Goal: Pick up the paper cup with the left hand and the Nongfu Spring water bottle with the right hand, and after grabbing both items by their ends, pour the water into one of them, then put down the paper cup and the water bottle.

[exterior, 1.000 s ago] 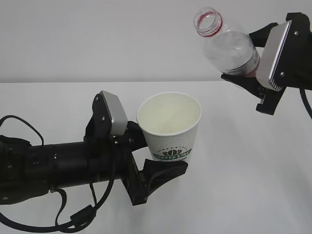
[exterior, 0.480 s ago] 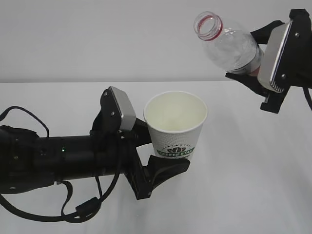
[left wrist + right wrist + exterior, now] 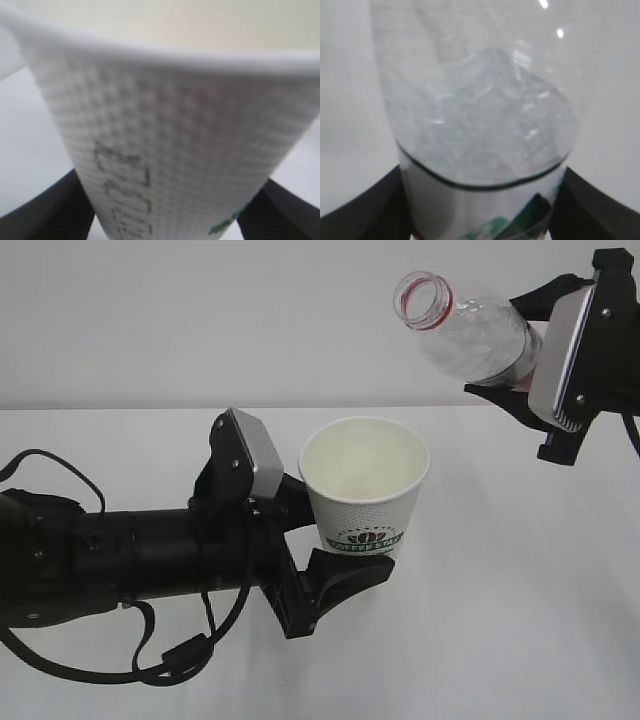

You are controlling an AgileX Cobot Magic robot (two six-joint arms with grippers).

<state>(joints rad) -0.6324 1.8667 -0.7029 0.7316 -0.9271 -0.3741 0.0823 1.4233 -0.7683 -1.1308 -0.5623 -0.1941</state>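
Both pincers pinch low: the left pincer (image 3: 335, 565) grips the light, crushable paper cup (image 3: 366, 490), the right pincer (image 3: 530, 375) the slick, thin-walled Nongfu Spring water bottle (image 3: 465, 332).

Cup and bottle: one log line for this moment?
left hand: holds paper cup upright | right hand: holds water bottle tilted | pour: not visible

Count: one paper cup (image 3: 365, 498), white with green logo. One water bottle (image 3: 468, 328), clear, uncapped, red neck ring. Two robot arms: left hand (image 3: 322, 548) and right hand (image 3: 520, 345), one grey plate apiece. One white counter (image 3: 500, 620).
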